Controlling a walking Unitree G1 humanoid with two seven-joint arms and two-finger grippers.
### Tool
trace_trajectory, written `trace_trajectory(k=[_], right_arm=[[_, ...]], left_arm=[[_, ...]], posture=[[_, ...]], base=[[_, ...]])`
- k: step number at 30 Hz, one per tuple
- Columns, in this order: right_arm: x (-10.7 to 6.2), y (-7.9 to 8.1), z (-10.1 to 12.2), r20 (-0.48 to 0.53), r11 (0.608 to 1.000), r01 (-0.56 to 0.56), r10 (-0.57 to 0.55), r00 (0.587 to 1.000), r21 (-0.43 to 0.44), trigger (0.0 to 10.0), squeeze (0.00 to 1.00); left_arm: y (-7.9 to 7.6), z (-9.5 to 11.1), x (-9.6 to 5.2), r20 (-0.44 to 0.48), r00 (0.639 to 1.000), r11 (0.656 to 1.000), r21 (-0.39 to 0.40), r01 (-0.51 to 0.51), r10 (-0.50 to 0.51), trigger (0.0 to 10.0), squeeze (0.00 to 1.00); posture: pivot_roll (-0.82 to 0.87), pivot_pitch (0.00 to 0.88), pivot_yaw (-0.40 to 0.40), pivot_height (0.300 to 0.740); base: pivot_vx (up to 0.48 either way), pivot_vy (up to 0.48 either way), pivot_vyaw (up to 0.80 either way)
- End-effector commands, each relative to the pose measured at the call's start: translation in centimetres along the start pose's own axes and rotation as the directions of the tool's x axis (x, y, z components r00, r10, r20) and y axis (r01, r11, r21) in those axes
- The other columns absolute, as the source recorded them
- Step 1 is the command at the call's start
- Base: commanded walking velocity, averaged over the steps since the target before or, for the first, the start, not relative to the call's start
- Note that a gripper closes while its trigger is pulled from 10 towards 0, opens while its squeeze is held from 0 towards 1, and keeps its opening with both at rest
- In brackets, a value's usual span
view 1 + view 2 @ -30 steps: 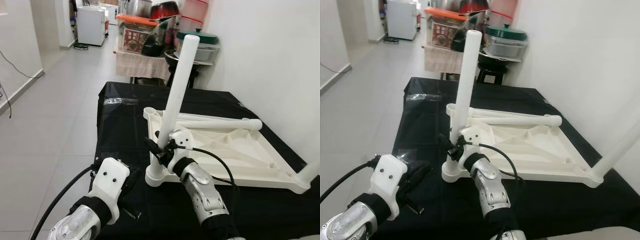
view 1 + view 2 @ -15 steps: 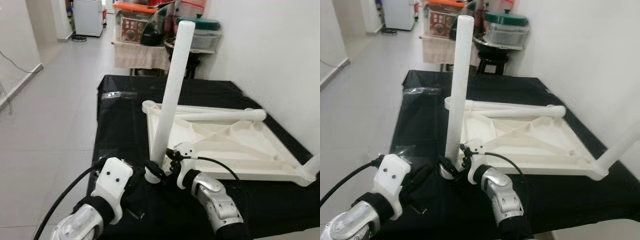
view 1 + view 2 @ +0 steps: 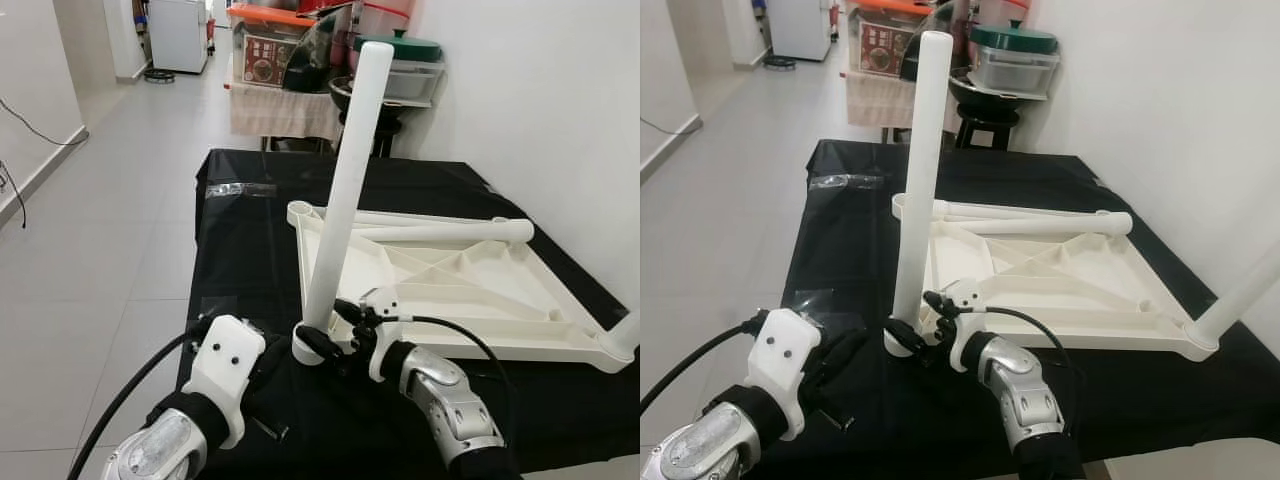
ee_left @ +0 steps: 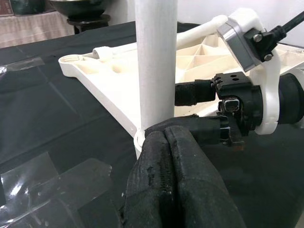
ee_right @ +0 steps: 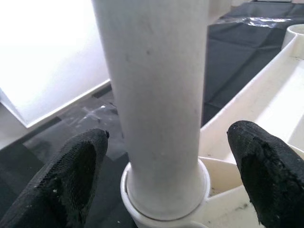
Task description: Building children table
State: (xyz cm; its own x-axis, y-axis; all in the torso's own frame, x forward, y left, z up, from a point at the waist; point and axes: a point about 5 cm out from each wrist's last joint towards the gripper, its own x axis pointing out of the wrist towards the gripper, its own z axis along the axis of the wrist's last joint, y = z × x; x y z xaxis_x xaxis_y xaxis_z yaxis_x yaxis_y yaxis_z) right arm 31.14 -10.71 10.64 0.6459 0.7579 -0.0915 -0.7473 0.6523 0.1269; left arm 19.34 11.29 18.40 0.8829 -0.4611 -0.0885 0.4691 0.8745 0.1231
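Observation:
A white children's table top (image 3: 470, 300) lies upside down on a black-covered surface (image 3: 250, 250). One white leg (image 3: 345, 180) stands upright in its near left corner socket (image 5: 164, 204). A second leg (image 3: 440, 233) lies across the far side, and a third (image 3: 1240, 295) rises from the near right corner. My right gripper (image 3: 325, 338) is open, one fingertip (image 5: 78, 166) on each side of the upright leg's base, not touching it. My left gripper (image 4: 165, 137) is shut with nothing in it, its tips just short of the same socket.
A strip of clear tape (image 3: 240, 190) lies on the cloth at the far left. A rack with pots and containers (image 3: 300, 70) stands beyond the surface. A white wall (image 3: 540, 100) runs along the right, and tiled floor (image 3: 90, 230) is on the left.
My right gripper has slid down the upright leg from above the socket to its base and let go. The camera has shifted a little. The left arm has hardly moved.

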Motion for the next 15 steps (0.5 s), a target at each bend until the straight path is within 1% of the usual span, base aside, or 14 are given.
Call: trace_trajectory(k=[1,2,3,5,6,7,8,11,12,13,14,15], right_arm=[[0.1,-0.8,1.5,0.038,0.999,-0.017,0.019,0.999,-0.044,10.0,0.0],[0.1,-0.8,1.5,0.038,0.999,-0.017,0.019,0.999,-0.044,10.0,0.0],[0.6,-1.8,2.9,0.048,0.996,-0.05,0.054,0.997,-0.076,10.0,0.0],[0.6,-1.8,2.9,0.048,0.996,-0.05,0.054,0.997,-0.076,10.0,0.0],[1.1,-3.6,5.4,0.024,0.982,-0.113,0.118,0.993,-0.152,10.0,0.0],[1.1,-3.6,5.4,0.024,0.982,-0.113,0.118,0.993,-0.152,10.0,0.0],[1.1,-4.2,6.3,0.017,0.975,-0.14,0.145,0.989,-0.175,10.0,0.0],[1.0,-4.5,6.9,0.013,0.969,-0.161,0.166,0.986,-0.186,10.0,0.0],[1.0,-4.5,7.4,0.018,0.964,-0.192,0.198,0.98,-0.186,10.0,0.0],[1.0,-4.4,7.8,0.022,0.954,-0.239,0.247,0.969,-0.181,4.4,0.0],[1.0,-4.4,7.8,0.022,0.954,-0.239,0.247,0.969,-0.181,4.4,0.0],[1.0,-4.3,8.0,0.024,0.946,-0.272,0.281,0.96,-0.174,2.3,0.0]], left_arm=[[-0.2,-0.2,0.2,-0.012,1.0,1.0,-0.004,0.012,-0.012,10.0,0.0],[-0.2,-0.2,0.2,-0.012,1.0,1.0,-0.004,0.012,-0.012,10.0,0.0],[-0.2,-0.2,0.2,-0.009,1.0,1.0,-0.004,0.01,-0.01,10.0,0.0],[-0.2,-0.2,0.2,-0.009,1.0,1.0,-0.004,0.01,-0.01,10.0,0.0],[-0.2,-0.1,0.3,-0.004,1.0,1.0,-0.003,0.006,-0.006,10.0,0.0],[-0.2,-0.1,0.3,-0.004,1.0,1.0,-0.003,0.006,-0.006,10.0,0.0],[-0.2,0.0,0.3,-0.003,1.0,1.0,-0.003,0.004,-0.004,10.0,0.0],[-0.2,0.0,0.3,-0.002,1.0,1.0,-0.003,0.002,-0.002,10.0,0.0],[-0.2,0.0,0.3,-0.002,1.0,1.0,-0.003,0.001,-0.001,10.0,0.0],[-0.2,0.0,0.3,-0.001,1.0,1.0,-0.004,0.0,0.0,10.0,0.0],[-0.2,0.0,0.3,-0.001,1.0,1.0,-0.004,0.0,0.0,10.0,0.0],[-0.2,0.0,0.3,-0.001,1.0,1.0,-0.004,0.0,0.0,10.0,0.0]], posture=[[0.15,0.0,-0.159,0.74],[0.15,0.0,-0.159,0.74],[0.16,0.0,-0.16,0.74],[0.16,0.0,-0.16,0.74],[0.17,0.0,-0.168,0.74],[0.17,0.0,-0.168,0.74],[0.17,0.0,-0.169,0.74],[0.17,0.0,-0.169,0.74],[0.17,0.0,-0.169,0.74],[0.17,0.0,-0.169,0.74],[0.17,0.0,-0.169,0.74],[0.17,0.0,-0.169,0.74]], base=[[0.0,0.0,0.0],[0.0,0.0,0.0],[0.0,0.0,0.0],[0.0,0.0,0.0],[0.0,0.0,0.0],[0.0,0.0,0.0],[0.0,0.0,0.0],[0.0,0.0,0.0],[0.0,0.0,0.0],[0.0,0.0,0.0],[0.0,0.0,0.0],[0.0,0.0,0.0]])
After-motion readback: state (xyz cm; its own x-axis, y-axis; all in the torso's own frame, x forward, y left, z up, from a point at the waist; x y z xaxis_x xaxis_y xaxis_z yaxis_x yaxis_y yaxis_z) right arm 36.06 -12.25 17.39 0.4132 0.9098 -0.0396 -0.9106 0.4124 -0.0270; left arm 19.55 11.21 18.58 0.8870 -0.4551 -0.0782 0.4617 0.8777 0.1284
